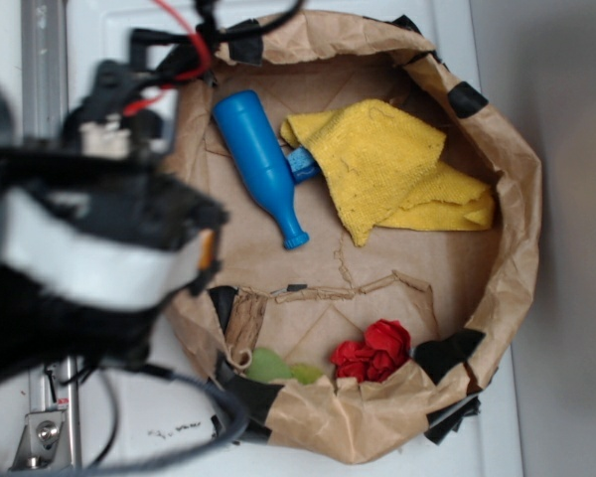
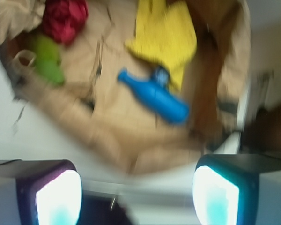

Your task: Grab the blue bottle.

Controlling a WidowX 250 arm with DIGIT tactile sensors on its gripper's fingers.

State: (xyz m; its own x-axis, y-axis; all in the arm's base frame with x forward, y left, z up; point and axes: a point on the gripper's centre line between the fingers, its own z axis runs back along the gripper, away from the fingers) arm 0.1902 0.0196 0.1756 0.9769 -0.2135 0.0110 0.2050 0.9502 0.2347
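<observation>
A crumpled brown paper bag [image 1: 517, 199], rolled down into a basin, sits on the white table [image 1: 556, 417]. Inside lie a yellow towel [image 1: 387, 164], the blue bottle [image 1: 261, 164] on its side touching the towel, and a red rose [image 1: 372, 353]. The pincer [image 2: 136, 187] hangs spread and empty, outside the bag's rim.

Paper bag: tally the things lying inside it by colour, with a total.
Blue: 2, the blue bottle and a small lighter-blue scrap beside it
Yellow: 1, the towel
Red: 1, the rose
Green: 1, a green thing
Total: 5, all inside the paper bag
</observation>
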